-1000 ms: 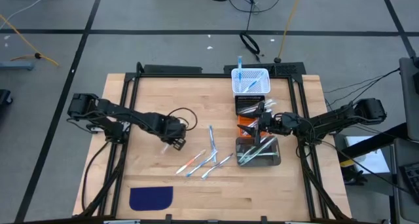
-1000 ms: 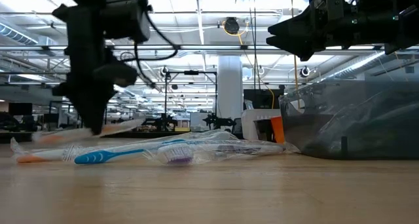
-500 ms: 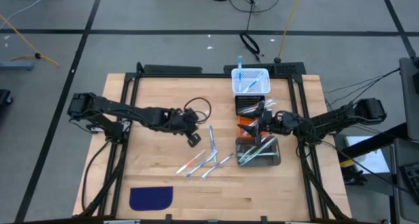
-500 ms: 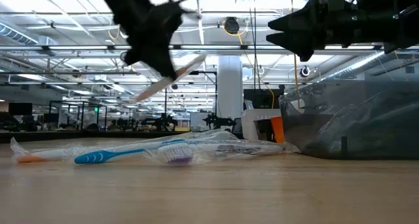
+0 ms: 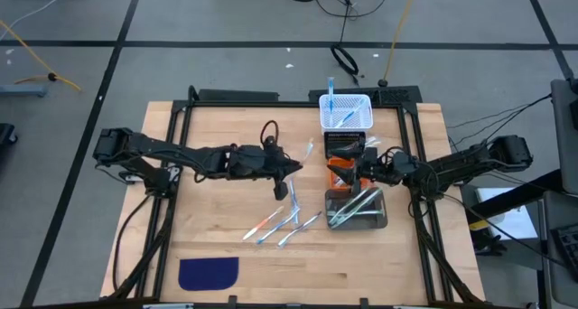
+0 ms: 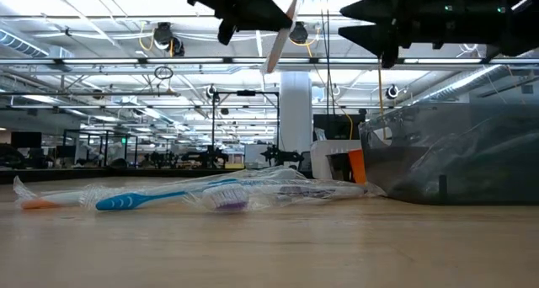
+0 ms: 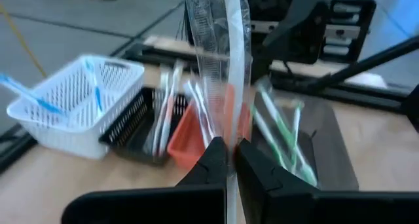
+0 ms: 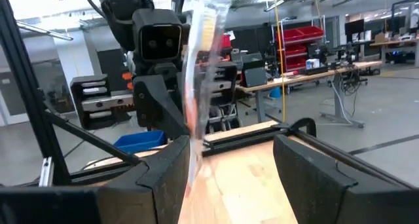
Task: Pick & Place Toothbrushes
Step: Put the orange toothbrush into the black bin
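Observation:
My left gripper [image 5: 291, 170] hangs over the table's middle, shut on a toothbrush [image 5: 306, 153] in a clear wrapper, white with an orange-red accent [image 7: 227, 112]. It shows high up in the low view [image 6: 282, 27]. My right gripper [image 5: 361, 170] stands open above the bins, facing the left gripper, with the wrapped toothbrush [image 8: 200, 60] ahead of its fingers and nothing between them. Several more toothbrushes [image 5: 282, 220] lie flat on the wood. Others rest in the white basket [image 5: 346, 112], the black bin [image 5: 349, 145] and the clear bin [image 5: 357, 210]. My left gripper pinches the wrapped toothbrush's shaft [image 7: 228, 149] between its two fingers, through the wrapper. The fingers come nearly level from the table's left. The toothbrush is lifted clear, and its long part slants up beyond the fingertips toward the right gripper. A short part reaches back between the fingers.
An orange bin [image 5: 340, 175] sits between the black and clear bins. A dark blue cloth patch [image 5: 208, 273] lies near the front left. Bare wood stretches along the table's left [image 5: 194, 228] and front. Black frame rails [image 5: 271, 99] border the table.
My left gripper has risen from the table with the wrapped toothbrush and gone toward the right edge and the bins. It has tipped from pointing down to nearly level and has rolled. The toothbrush is lifted clear and has turned from lying low to slanting upward.

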Robot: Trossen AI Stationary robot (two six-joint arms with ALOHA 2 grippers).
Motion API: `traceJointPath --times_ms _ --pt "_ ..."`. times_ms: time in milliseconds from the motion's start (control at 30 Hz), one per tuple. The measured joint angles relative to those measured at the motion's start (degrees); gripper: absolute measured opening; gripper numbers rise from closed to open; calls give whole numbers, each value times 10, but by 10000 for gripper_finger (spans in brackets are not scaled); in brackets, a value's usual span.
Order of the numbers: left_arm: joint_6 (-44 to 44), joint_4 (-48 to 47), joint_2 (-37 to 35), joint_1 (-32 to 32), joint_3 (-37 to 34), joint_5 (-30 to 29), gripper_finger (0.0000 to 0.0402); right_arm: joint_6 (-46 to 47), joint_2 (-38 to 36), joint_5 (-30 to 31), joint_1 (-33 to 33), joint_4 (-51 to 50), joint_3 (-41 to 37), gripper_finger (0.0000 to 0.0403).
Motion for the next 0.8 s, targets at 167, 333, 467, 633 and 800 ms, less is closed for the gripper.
traceJointPath --times_ms 167,333,467,633,800 --pt "3 22 0 7 0 0 4 -10 28 0 -4 -2 37 212" --pt "9 64 27 7 0 0 8 -29 66 -1 -8 -3 74 212" --pt "27 101 60 7 1 1 5 -30 86 -1 -17 -2 90 212" --pt "28 120 72 9 0 0 6 -10 86 -2 -29 -1 90 212" --pt "33 135 80 15 0 -1 11 1 86 -3 -34 0 90 184"
